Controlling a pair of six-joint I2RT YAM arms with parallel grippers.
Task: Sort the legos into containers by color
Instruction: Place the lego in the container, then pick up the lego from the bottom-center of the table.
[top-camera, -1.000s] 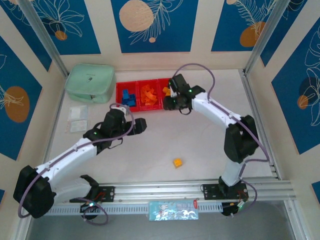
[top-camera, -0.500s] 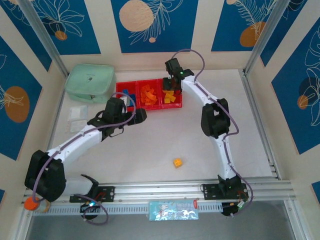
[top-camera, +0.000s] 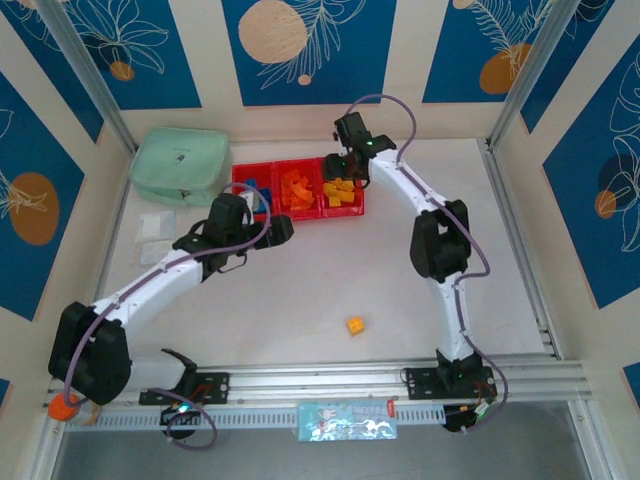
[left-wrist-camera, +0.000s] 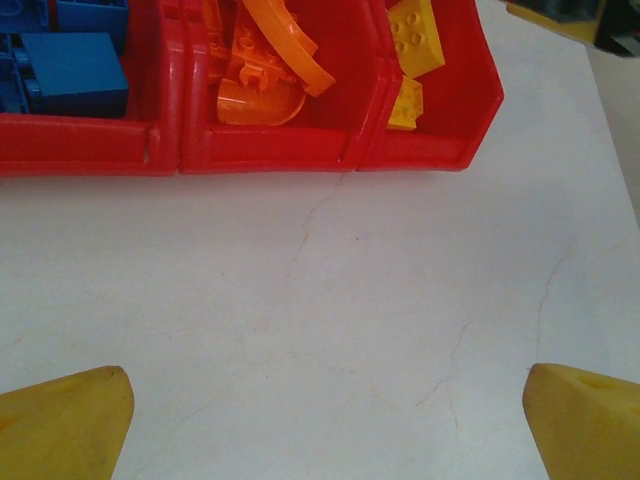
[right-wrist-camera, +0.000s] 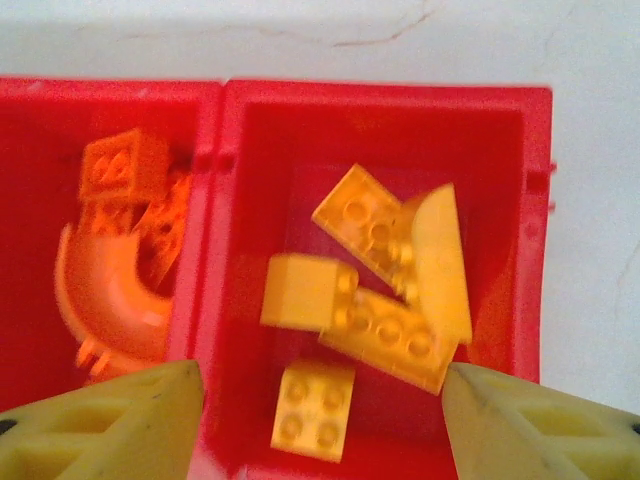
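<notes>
Because one loose brick (top-camera: 355, 325) lies alone on the surface (top-camera: 420, 280), between the two arm bases and the bins, the sort is judged nearly complete. Its colour reads between yellow and orange from above; confirm it before choosing a bin.

Farther in, the left claw (left-wrist-camera: 325, 420) hovers over bare surface just in front of the containers (left-wrist-camera: 265, 155). Its fingers stand fully apart and carry nothing. This position keeps it clear of the bin walls.

The containers are three red bins joined in a row. Blue bricks (left-wrist-camera: 75, 70) occupy the left bin, orange bricks (left-wrist-camera: 265, 75) the middle, and yellow bricks (right-wrist-camera: 385, 290) the right.

The right claw (right-wrist-camera: 320, 420) hangs directly above the right bin. Its fingers are parted to either side of the bin's width, with no brick gripped between them; the yellow pieces lie loose on the bin floor. This placement suits a drop inside the walls.

Open room: the surface around the loose brick is free on all sides, allowing a straight descent. A mint pouch (top-camera: 182, 165) sits just beside the left bin, and clear packets (top-camera: 155, 238) lie near the left edge, well apart from the brick.
</notes>
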